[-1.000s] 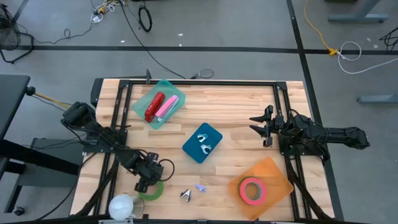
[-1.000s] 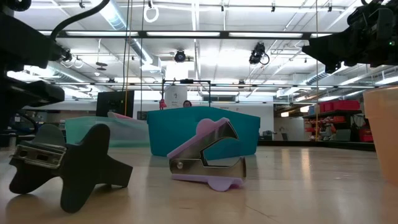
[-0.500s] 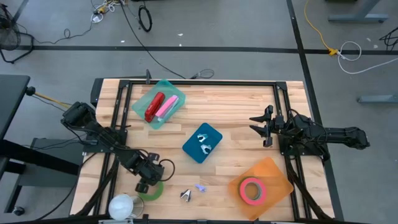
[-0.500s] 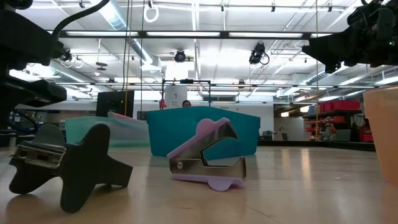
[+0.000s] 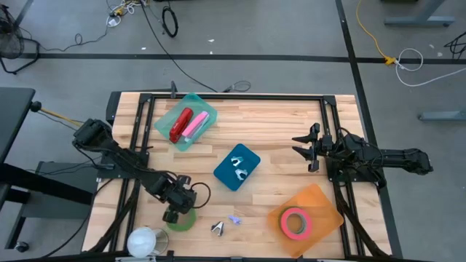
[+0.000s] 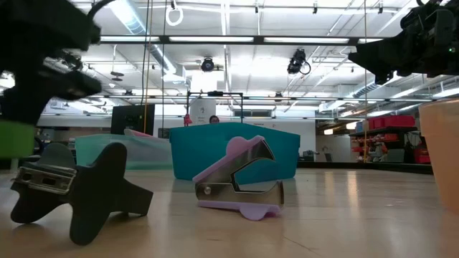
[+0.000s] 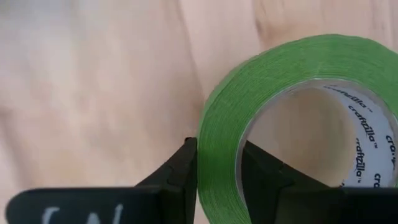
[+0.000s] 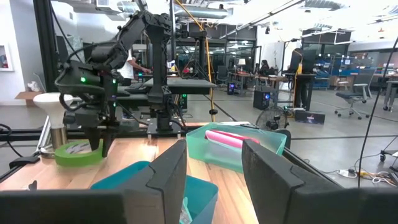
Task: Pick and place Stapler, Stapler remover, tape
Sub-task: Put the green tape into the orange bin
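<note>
My left gripper (image 5: 175, 209) is shut on a green tape roll (image 5: 183, 219) near the table's front left; the roll also shows in the low view (image 6: 14, 140) and the right wrist view (image 8: 78, 153). My right gripper (image 5: 306, 148) is open and empty above the table's right side. A black stapler remover (image 5: 218, 228) and a purple one (image 5: 234, 218) lie on the table near the front edge. A red and a pink stapler lie in a green tray (image 5: 188, 122). A pink tape roll (image 5: 295, 220) lies in an orange tray (image 5: 320, 204). My left gripper pinches the green roll's wall (image 7: 217, 140), with one finger (image 7: 177, 177) outside the ring and one (image 7: 261, 177) inside its hole. The fingers come from above, pointing down. The roll hangs nearly flat below them, lifted clear of the table.
A blue tray (image 5: 237, 166) with two stapler removers stands at the table's middle. A white round lamp-like object (image 5: 144, 240) stands at the front left corner. Black frame rails (image 5: 218, 97) run along the table's sides. People and desks show in the room beyond.
My left gripper has risen and gone a little toward the table's right edge with the green tape roll, which has come up off the table and now shows raised at the low view's left.
</note>
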Robot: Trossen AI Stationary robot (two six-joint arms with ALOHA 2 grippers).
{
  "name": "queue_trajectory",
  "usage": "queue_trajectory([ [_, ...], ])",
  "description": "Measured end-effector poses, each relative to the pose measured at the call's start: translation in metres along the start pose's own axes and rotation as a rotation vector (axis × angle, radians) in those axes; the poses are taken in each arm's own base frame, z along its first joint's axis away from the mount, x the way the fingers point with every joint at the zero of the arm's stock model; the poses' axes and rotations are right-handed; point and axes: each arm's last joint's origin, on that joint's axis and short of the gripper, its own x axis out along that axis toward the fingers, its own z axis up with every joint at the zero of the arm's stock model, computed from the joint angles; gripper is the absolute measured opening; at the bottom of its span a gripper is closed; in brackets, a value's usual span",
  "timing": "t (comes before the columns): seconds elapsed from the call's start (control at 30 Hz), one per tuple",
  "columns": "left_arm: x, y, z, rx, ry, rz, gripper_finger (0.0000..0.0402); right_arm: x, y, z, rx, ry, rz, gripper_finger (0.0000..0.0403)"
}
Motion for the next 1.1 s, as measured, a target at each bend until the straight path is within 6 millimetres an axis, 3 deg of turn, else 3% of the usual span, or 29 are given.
queue_trajectory([
  [0.23, -0.029, 0.018, 0.022, 0.092, 0.039, 0.123, 0.0099, 0.000, 0.000, 0.000, 0.000, 0.000, 0.000, 0.0155],
  [0.47, -0.061, 0.050, 0.050, 0.129, 0.013, 0.205, 0.0099, 0.000, 0.000, 0.000, 0.000, 0.000, 0.000, 0.0155],
  [0.77, -0.102, 0.104, 0.081, 0.077, -0.121, 0.270, 0.0099, 0.000, 0.000, 0.000, 0.000, 0.000, 0.000, 0.0155],
  [1.1, -0.143, 0.161, 0.101, -0.007, -0.326, 0.366, 0.0099, 0.000, 0.000, 0.000, 0.000, 0.000, 0.000, 0.0155],
])
